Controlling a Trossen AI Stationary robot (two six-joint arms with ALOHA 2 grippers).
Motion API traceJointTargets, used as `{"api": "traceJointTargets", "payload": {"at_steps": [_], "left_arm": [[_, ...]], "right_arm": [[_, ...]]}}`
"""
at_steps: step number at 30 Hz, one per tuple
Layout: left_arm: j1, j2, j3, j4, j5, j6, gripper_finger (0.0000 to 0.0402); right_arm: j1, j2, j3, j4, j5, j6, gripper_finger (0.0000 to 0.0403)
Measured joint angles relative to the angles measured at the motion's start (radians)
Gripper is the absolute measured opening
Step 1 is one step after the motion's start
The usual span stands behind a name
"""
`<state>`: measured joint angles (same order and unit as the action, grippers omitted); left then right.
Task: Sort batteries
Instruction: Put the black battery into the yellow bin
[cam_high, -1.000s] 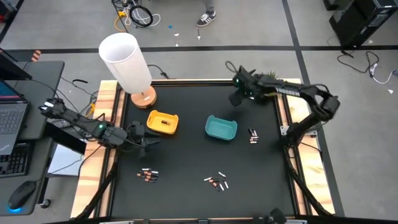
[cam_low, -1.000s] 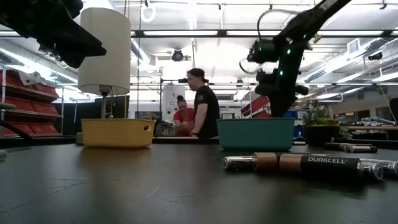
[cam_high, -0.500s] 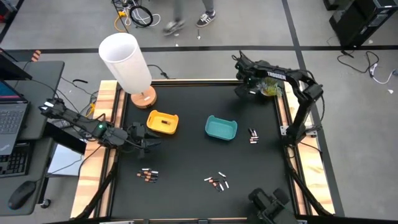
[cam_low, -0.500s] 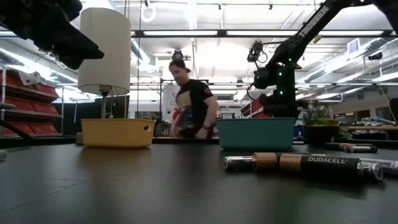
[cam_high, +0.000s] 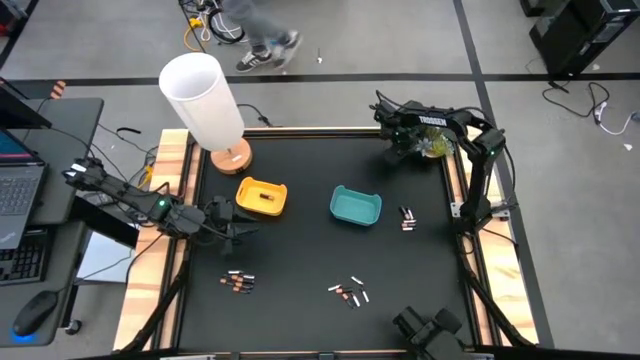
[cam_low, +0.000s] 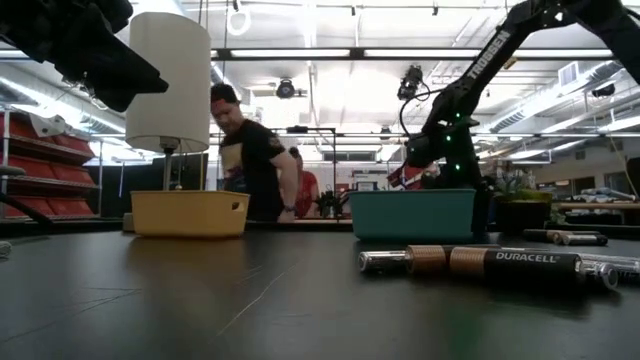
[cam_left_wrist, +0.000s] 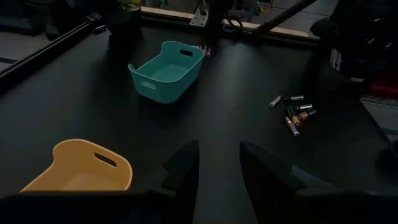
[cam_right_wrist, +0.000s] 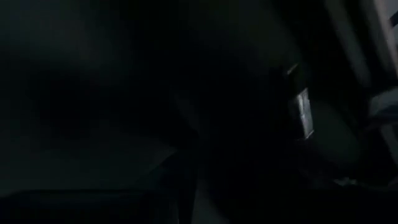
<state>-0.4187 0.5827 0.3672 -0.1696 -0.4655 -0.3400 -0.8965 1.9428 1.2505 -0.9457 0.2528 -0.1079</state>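
The batteries lie flat on the black mat in three loose groups: near left (cam_high: 238, 282), near middle (cam_high: 350, 293) and right of the teal tray (cam_high: 406, 218). A yellow tray (cam_high: 262, 197) and a teal tray (cam_high: 356, 206) stand mid-table. My left gripper (cam_left_wrist: 217, 168) hovers open by the yellow tray's left side (cam_high: 238, 222), with nothing between its fingers. My right gripper (cam_high: 393, 145) is at the table's far right corner, pointing down, far from every battery. Its own wrist view is dark.
A white lamp (cam_high: 205, 100) on a wooden foot stands at the far left corner. A small potted plant (cam_high: 435, 145) sits by my right gripper. A dark device (cam_high: 430, 328) shows at the near edge. People move in the room behind the table (cam_low: 250, 155).
My right arm has folded back toward the table's far right corner. Its gripper has sunk toward the mat and tipped from slanting to nearly straight down. A person has walked across the room behind the table.
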Motion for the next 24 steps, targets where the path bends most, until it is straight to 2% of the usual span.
{"api": "traceJointTargets", "payload": {"at_steps": [4, 8, 12, 14, 18, 24], "left_arm": [[0.000, 0.000, 0.000, 0.000, 0.000, -0.002, 0.0131], [0.000, 0.000, 0.000, 0.000, 0.000, -0.005, 0.0131], [0.000, 0.000, 0.000, 0.000, 0.000, 0.008, 0.0131], [0.000, 0.000, 0.001, -0.002, 0.038, -0.019, 0.0131], [-0.014, 0.050, 0.064, -0.072, 0.157, -0.118, 0.0131], [-0.133, 0.243, 0.183, -0.208, 0.206, -0.168, 0.0131]], "right_arm": [[0.066, -0.072, -0.001, 0.006, 0.002, 0.028, 0.0131], [0.123, -0.159, -0.001, 0.015, 0.071, 0.048, 0.0130], [0.158, -0.249, -0.001, 0.000, 0.064, 0.115, 0.0130], [0.195, -0.298, -0.001, -0.004, 0.064, 0.161, 0.0130], [0.353, -0.422, -0.030, 0.093, 0.086, 0.225, 0.0128], [0.603, -0.571, -0.154, 0.357, 0.093, 0.346, 0.0128]]}}
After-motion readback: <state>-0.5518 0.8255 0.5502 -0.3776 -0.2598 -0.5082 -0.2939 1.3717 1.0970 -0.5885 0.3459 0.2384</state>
